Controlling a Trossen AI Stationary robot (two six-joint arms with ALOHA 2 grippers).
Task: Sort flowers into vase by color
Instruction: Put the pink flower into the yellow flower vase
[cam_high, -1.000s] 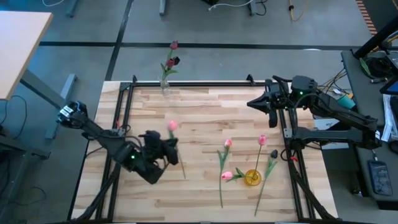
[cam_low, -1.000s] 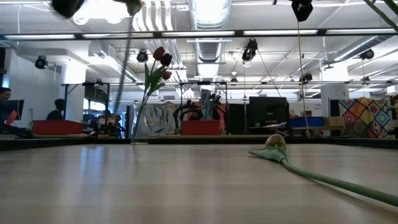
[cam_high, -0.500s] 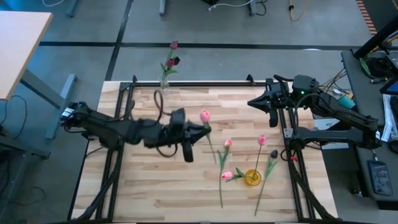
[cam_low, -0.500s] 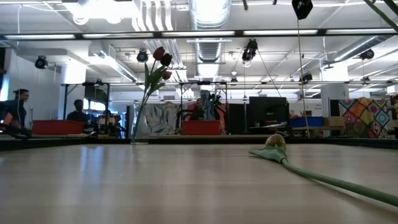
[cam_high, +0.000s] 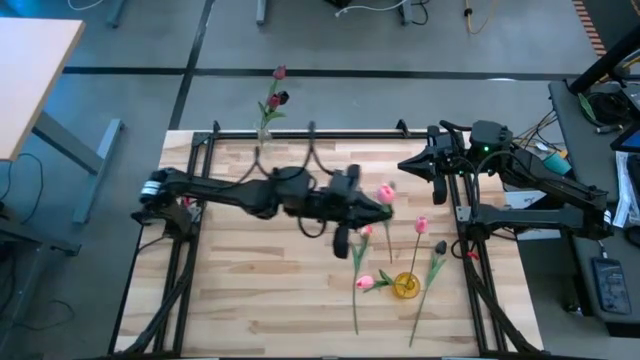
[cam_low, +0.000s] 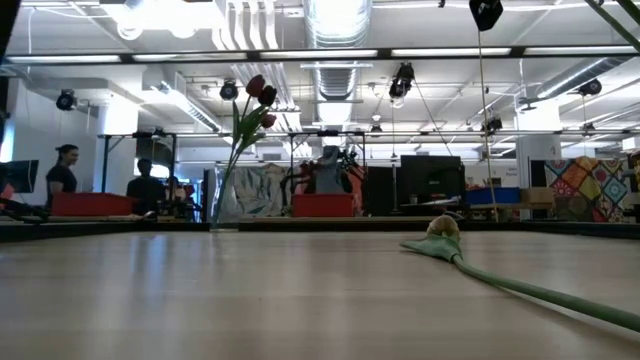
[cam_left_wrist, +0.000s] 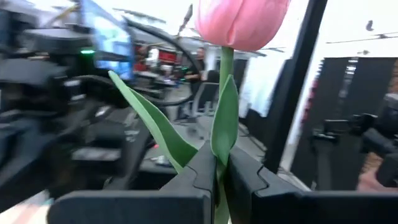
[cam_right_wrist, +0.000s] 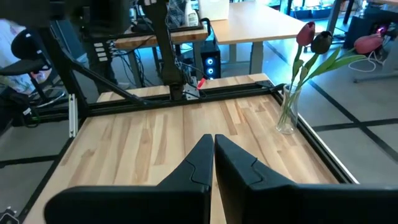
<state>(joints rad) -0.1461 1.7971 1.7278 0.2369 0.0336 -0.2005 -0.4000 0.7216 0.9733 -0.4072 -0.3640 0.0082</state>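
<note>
- Left gripper (cam_high: 368, 212) stretched out over the middle of the table (cam_high: 240, 300), fingers clenched on the stem of a pink tulip (cam_high: 385, 193); in the left wrist view, stem pinched between the two dark fingers (cam_left_wrist: 199, 171), pink head upright above them.
- Right gripper (cam_right_wrist: 213, 144) parked at the table's far right edge, fingers pressed together on nothing.
- Clear vase (cam_high: 265, 139) at the far edge already filled with dark maroon tulips (cam_high: 275, 98), apparently three.
- Yellow vase (cam_high: 405, 286) near the front right already holding pink tulips, apparently two.
- Left to sort, lying flat around the yellow vase: one pink tulip (cam_high: 366, 231) and one dark one (cam_high: 440, 247).
- Judged more than half done: dark group mostly placed, pink group about half placed, carried flower not yet delivered.
</note>
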